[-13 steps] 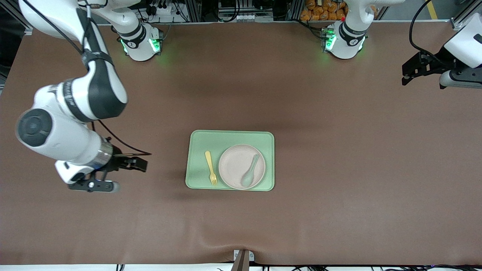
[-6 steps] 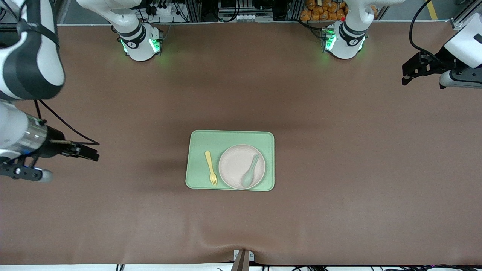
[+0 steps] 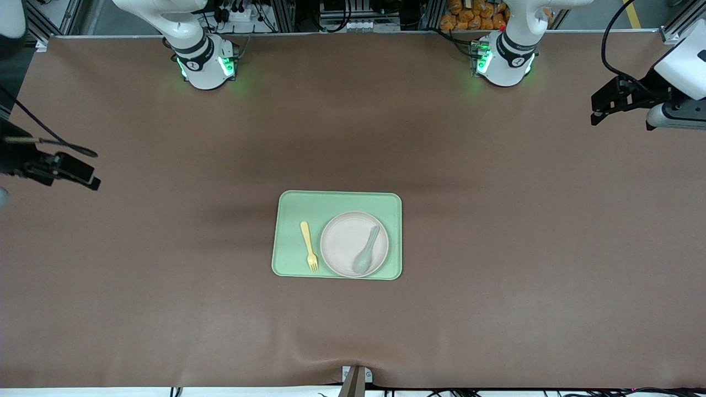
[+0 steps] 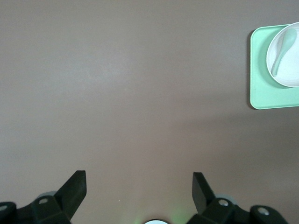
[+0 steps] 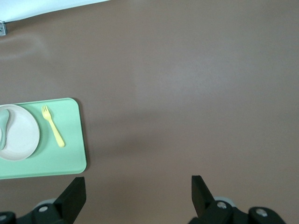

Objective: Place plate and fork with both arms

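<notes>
Front view shows cream plate point(image 3: 354, 243) and yellow fork point(image 3: 309, 246) on the green tray point(image 3: 336, 202) mid-table, right gripper point(image 3: 83, 175) at nine o'clock, left gripper point(image 3: 598, 107) at two o'clock, both spread, over bare table edges.

Light-green tray point(image 3: 336, 201) mid-table on brown table cover point(image 3: 496, 220), grey-green spoon point(image 3: 367, 251) lying within it.

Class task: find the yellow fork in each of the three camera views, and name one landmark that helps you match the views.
Front view: fork on the tray, beside the plate, toward the right arm's end.
Left wrist view: not in it; only the tray's plate end shows.
Right wrist view: fork on the tray, beside the plate.
Shared landmark: the green tray.
</notes>
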